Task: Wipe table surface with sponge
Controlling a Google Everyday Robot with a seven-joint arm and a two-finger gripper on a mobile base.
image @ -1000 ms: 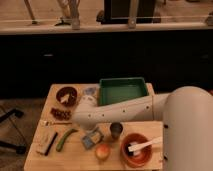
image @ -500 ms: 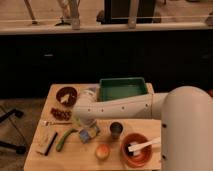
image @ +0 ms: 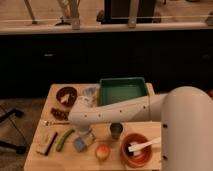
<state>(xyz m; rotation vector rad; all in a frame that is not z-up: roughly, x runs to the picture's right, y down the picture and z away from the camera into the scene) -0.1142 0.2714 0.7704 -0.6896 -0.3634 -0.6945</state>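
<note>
Nearest the camera, the robot's bulky white arm [image: 150, 110] filled the right side and reached leftward across the counter [image: 60, 160]. Along the counter's front edge sat an orange bowl [image: 136, 150] holding a white utensil [image: 142, 145], with a round orange-pink fruit [image: 103, 151] just left of it. Left again lay the sponge [image: 81, 144], flat on the counter, directly below the tool [image: 83, 136]; whether the tool was apart or clamped on the sponge could not be told. A green vegetable [image: 63, 139] lay slanted beside the sponge, and a dark flat item [image: 50, 143] lay further left. A metal cup [image: 116, 131] stood just under the arm. Farther back were a dark bowl [image: 66, 95], a pale translucent cup [image: 90, 92] and a green tray [image: 122, 91].
</note>
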